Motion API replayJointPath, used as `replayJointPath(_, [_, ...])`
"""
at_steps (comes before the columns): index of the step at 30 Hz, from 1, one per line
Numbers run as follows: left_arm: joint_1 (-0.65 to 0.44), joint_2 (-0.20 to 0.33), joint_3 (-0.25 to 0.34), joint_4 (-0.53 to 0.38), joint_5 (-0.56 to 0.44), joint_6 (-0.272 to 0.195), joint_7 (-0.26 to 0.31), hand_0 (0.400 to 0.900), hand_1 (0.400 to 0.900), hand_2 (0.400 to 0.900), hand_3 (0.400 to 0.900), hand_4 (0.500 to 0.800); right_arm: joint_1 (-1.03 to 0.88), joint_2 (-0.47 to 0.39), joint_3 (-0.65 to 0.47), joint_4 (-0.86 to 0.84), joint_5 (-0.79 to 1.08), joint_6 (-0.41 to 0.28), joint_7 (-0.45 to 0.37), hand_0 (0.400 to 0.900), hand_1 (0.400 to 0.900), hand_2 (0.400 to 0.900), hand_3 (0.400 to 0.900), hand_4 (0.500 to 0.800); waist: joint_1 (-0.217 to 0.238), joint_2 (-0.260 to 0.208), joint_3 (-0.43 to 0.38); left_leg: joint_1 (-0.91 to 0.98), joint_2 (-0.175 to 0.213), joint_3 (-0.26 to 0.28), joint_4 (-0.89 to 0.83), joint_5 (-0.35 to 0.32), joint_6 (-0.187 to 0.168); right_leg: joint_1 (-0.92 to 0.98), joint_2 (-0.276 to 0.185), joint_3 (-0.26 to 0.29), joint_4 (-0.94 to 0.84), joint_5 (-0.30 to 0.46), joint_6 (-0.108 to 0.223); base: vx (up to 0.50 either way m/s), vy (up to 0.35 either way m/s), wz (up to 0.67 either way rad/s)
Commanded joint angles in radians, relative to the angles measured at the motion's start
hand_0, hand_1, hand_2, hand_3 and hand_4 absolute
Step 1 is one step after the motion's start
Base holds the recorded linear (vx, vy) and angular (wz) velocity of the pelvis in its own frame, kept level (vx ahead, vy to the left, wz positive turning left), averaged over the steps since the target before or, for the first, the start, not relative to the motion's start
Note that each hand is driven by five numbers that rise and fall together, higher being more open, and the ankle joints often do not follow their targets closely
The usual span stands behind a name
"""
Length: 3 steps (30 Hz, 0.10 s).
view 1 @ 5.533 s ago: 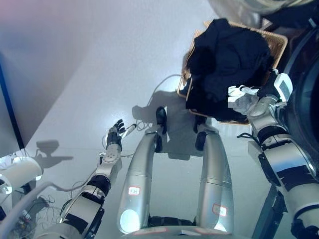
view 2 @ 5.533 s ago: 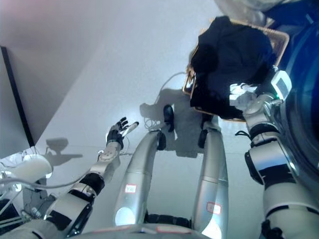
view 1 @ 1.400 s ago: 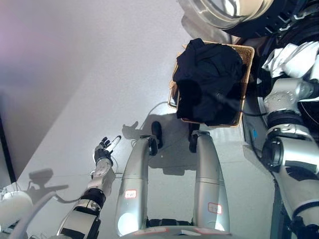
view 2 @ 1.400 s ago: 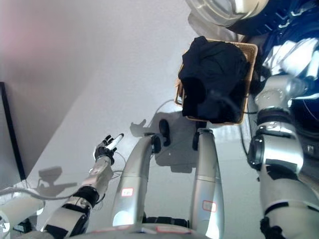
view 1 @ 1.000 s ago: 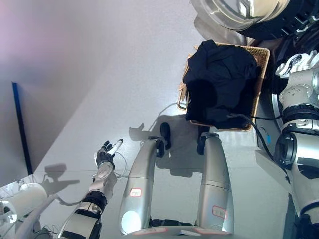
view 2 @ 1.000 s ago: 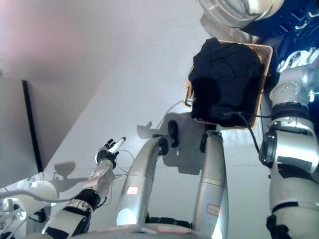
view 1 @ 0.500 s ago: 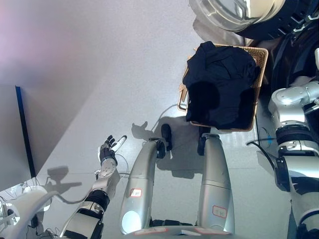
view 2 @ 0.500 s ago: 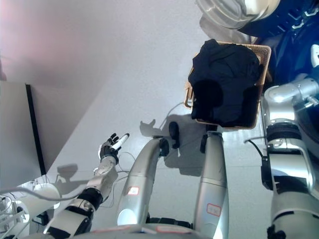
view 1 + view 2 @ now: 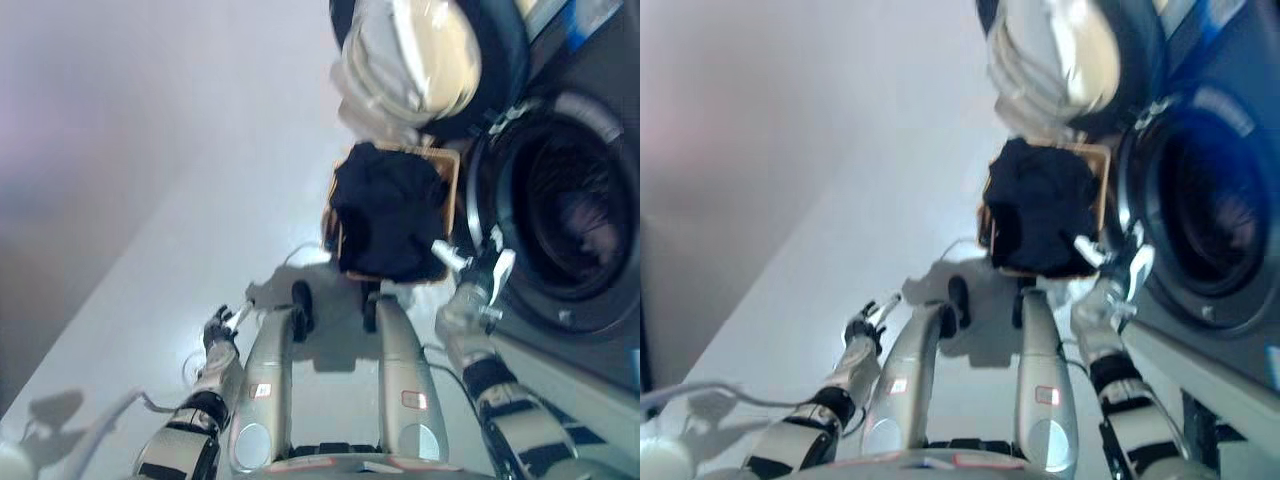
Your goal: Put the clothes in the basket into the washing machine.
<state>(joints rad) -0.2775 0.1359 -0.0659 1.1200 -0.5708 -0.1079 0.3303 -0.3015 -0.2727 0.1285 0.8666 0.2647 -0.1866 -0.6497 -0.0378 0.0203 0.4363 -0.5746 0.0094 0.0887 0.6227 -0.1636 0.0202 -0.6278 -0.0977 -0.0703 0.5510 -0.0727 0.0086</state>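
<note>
Clothes point(image 9: 385, 222), a dark heap, are piled in the wicker basket point(image 9: 449, 172) on the pale floor point(image 9: 180, 240), rising above its rim and lying inside its near edge. The basket is set just beside the washing machine point(image 9: 590, 330), whose round drum opening point(image 9: 565, 215) is uncovered, with the door point(image 9: 415, 60) swung out beyond the basket's far edge. The right hand point(image 9: 478, 268) is held between the basket's near right corner and the drum rim, fingers spread, nothing gripped. The left hand point(image 9: 222, 328) is kept low on the left, well apart, fingers loosely spread. Bare floor is seen left of the basket.
</note>
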Motion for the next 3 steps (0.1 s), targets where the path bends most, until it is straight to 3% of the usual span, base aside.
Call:
replayJointPath(1, [0.075,0.052,-0.003,0.061,0.088,0.024,-0.049,0.9,0.9,0.9,0.9,0.8,0.04,-0.022,-0.011,0.079,0.091,-0.012,0.135,0.9,0.9,0.9,0.9,0.8,0.002,0.009,-0.084,0.15,-0.042,0.002,-0.234,0.04,-0.033,0.141,0.017,0.007,-0.128,0.009,0.067,0.04,0.096,0.05])
replayJointPath(3, [0.084,0.057,0.004,0.087,0.118,0.031,-0.069,0.9,0.9,0.9,0.9,0.8,0.068,-0.005,-0.029,0.172,0.108,0.009,0.177,0.9,0.9,0.9,0.9,0.8,0.01,0.002,-0.112,0.231,-0.047,-0.01,-0.298,0.056,-0.035,0.231,0.022,-0.007,-0.198,0.022,0.071,0.03,0.059,0.05])
